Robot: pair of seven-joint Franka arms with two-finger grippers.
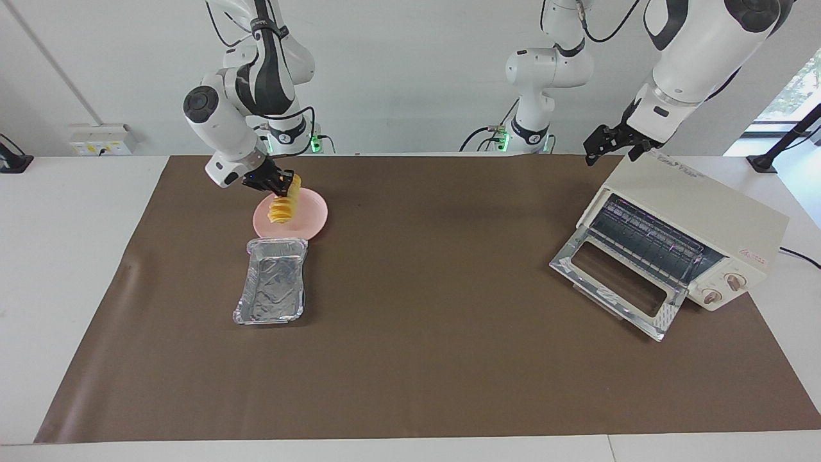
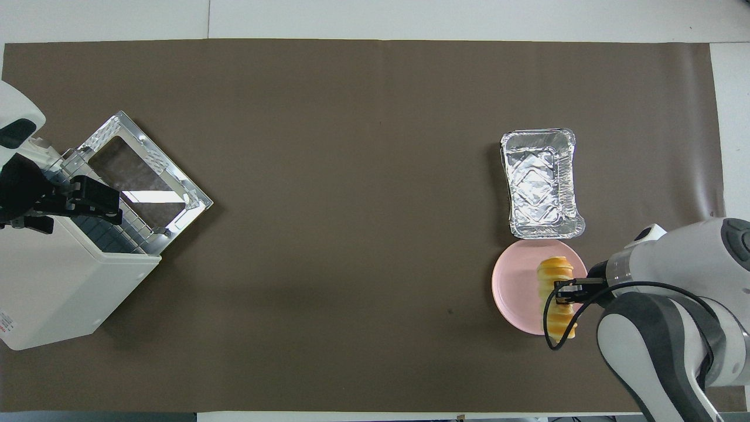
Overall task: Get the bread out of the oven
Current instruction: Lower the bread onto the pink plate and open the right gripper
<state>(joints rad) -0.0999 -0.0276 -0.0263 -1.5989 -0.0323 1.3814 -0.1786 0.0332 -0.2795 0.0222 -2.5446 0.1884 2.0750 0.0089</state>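
The right end effector (image 1: 277, 182) is clamped on the bread (image 1: 284, 206), which hangs tilted over the pink plate (image 1: 313, 217). In the facing view the lower end of the bread seems to touch the plate; in the overhead view the bread (image 2: 557, 296) lies across the plate (image 2: 514, 291) and this contact cannot be read. The foil tray (image 2: 542, 183) sits just beside the plate, farther from the robots. The oven (image 1: 693, 221) stands at the left arm's end of the bench (image 1: 436, 333) with its door folded down. The left end effector (image 1: 614, 146) hovers over the oven's top, fingers apart. Only the facing view shows the two knobs; the overhead view shows the white top.
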